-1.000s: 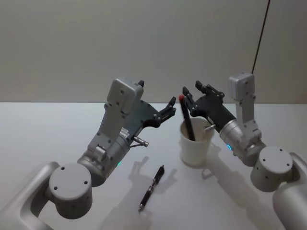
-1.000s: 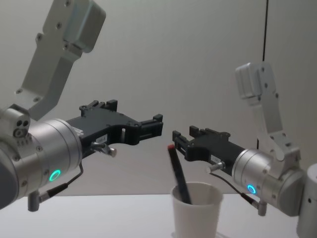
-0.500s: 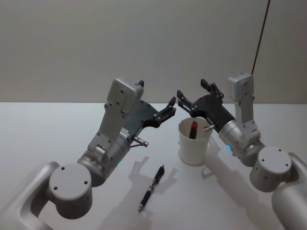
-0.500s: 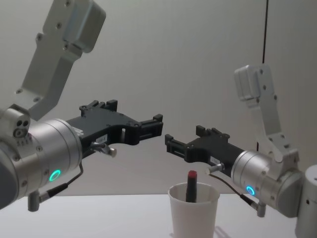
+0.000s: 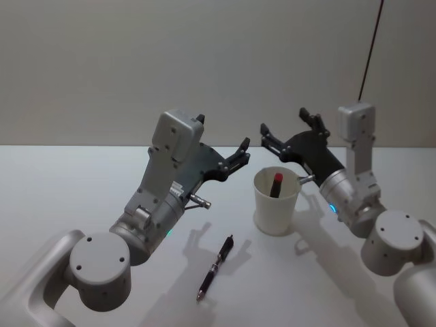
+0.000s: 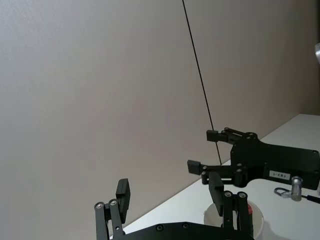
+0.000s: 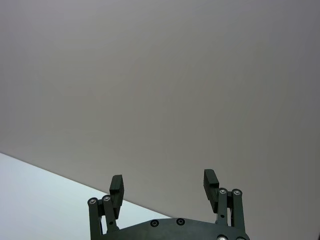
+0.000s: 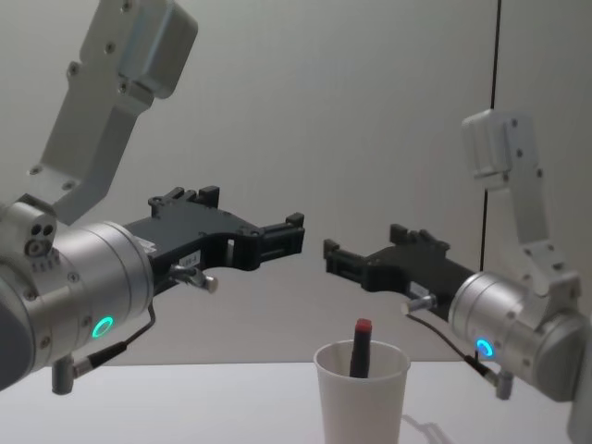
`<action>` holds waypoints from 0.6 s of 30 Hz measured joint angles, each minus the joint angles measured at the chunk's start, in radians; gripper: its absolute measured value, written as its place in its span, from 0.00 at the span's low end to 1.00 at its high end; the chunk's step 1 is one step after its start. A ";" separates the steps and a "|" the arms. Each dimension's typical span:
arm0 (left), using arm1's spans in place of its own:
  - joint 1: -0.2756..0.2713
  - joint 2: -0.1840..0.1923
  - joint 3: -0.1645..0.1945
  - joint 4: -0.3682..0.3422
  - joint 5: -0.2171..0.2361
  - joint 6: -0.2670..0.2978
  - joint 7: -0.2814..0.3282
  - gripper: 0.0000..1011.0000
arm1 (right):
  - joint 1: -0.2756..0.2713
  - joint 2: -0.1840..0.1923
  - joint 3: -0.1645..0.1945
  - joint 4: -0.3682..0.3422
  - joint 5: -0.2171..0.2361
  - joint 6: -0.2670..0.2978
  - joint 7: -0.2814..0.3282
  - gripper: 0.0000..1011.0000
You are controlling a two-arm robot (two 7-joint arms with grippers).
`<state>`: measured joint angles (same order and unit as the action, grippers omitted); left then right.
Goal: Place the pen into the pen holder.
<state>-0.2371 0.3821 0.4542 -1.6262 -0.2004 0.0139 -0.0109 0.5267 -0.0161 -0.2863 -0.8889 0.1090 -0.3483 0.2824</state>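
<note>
The pen holder is a white paper cup standing on the table right of centre. A dark pen with a red end stands inside it, nearly upright; from the chest its red tip pokes above the cup. A second dark pen lies flat on the table in front of the cup. My right gripper hovers open and empty above and behind the cup, also seen at chest height. My left gripper hangs open and empty left of the cup.
The white table runs to a plain grey wall. A thin dark cable hangs down the wall at the right. In the left wrist view the right gripper is above the cup's rim.
My right gripper let go of the red-ended pen, which dropped into the cup. The gripper then drew back to the right and up. The left arm stayed still.
</note>
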 joint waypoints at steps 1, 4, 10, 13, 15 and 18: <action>0.000 0.000 0.000 0.000 0.000 0.000 0.000 0.99 | -0.007 0.003 0.002 -0.012 0.001 0.003 -0.004 0.99; 0.000 0.000 0.000 0.000 0.000 0.000 0.000 0.99 | -0.027 0.011 0.007 -0.052 0.007 0.020 -0.024 0.99; 0.000 0.000 0.000 0.000 0.000 0.000 0.000 0.99 | -0.076 0.033 0.021 -0.145 0.017 0.060 -0.078 0.99; 0.000 0.000 0.000 0.000 0.000 0.000 0.000 0.99 | -0.110 0.049 0.031 -0.205 0.024 0.086 -0.112 0.99; 0.000 0.000 0.000 0.000 0.000 0.000 0.000 0.99 | -0.123 0.055 0.035 -0.233 0.027 0.101 -0.128 0.99; 0.000 0.000 0.000 0.000 0.000 0.000 0.000 0.99 | -0.153 0.069 0.044 -0.286 0.034 0.125 -0.152 0.99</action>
<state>-0.2371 0.3821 0.4542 -1.6262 -0.2004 0.0139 -0.0110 0.3736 0.0533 -0.2427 -1.1750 0.1427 -0.2236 0.1302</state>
